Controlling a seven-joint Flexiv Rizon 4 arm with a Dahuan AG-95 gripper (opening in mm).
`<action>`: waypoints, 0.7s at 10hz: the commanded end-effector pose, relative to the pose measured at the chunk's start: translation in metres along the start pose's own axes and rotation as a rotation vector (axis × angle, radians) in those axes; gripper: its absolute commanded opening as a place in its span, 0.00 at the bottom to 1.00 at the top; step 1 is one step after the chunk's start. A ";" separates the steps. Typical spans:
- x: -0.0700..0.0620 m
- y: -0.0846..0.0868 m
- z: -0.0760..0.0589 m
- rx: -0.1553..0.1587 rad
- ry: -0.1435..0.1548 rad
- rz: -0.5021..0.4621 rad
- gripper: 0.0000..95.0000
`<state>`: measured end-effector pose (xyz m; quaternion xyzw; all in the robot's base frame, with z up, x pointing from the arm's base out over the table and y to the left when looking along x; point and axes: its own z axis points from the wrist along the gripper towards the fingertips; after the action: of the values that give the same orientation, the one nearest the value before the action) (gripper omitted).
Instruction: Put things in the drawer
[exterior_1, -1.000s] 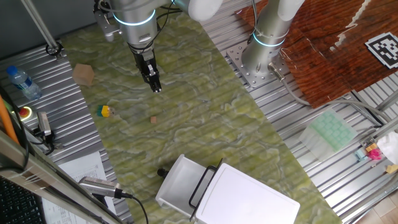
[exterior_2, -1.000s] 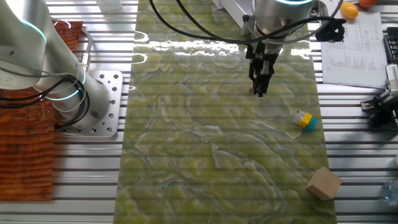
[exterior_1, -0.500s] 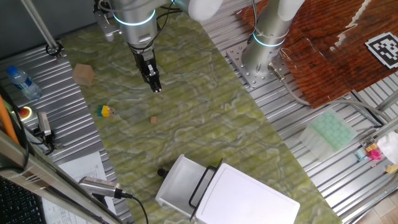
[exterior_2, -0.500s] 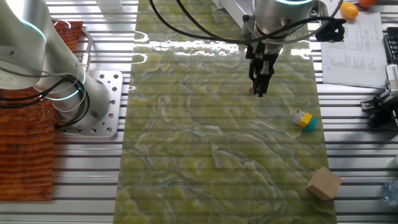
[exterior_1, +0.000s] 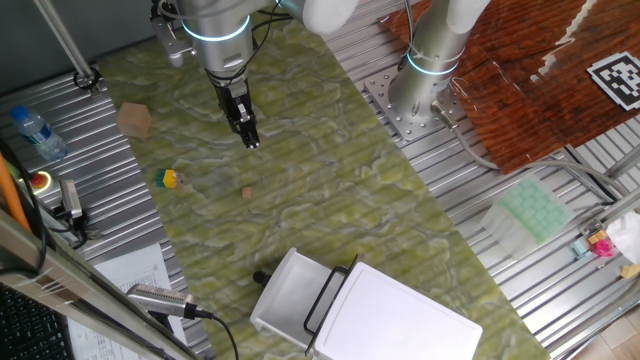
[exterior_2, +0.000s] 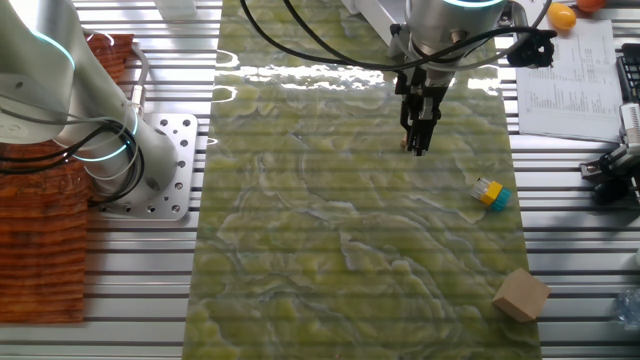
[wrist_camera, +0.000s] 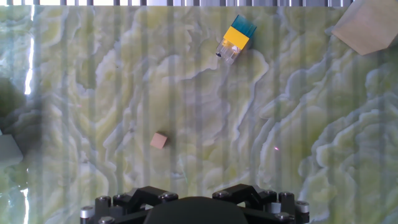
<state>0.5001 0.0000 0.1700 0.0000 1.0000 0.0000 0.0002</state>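
A tiny tan-brown cube (exterior_1: 247, 192) lies on the green mat, and it also shows in the hand view (wrist_camera: 159, 140). A small black stubby knob is fixed to the front of the white drawer (exterior_1: 272, 308). The drawer is pulled out of the flat-topped white box unit (exterior_1: 400, 322), and its black wire handle (exterior_1: 326, 293) lies over its rim. My gripper (exterior_1: 252, 140) hangs above the mat, up and slightly right of the cube, with its fingers together and nothing in them. It also shows in the other fixed view (exterior_2: 417, 148).
A yellow-and-blue block (exterior_1: 168, 179) (wrist_camera: 235, 38) and a larger tan wooden cube (exterior_1: 134, 119) (exterior_2: 520, 295) lie on the mat's left part. A water bottle (exterior_1: 35, 130) lies off the mat. A second arm's base (exterior_1: 425, 80) stands at the right.
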 end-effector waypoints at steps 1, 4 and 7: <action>0.000 0.000 0.000 -0.001 -0.010 -0.017 0.00; 0.000 0.000 0.000 0.002 -0.005 -0.018 0.00; 0.000 0.000 0.000 0.002 -0.005 -0.018 0.00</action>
<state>0.4992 -0.0001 0.1702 -0.0091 1.0000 -0.0010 0.0032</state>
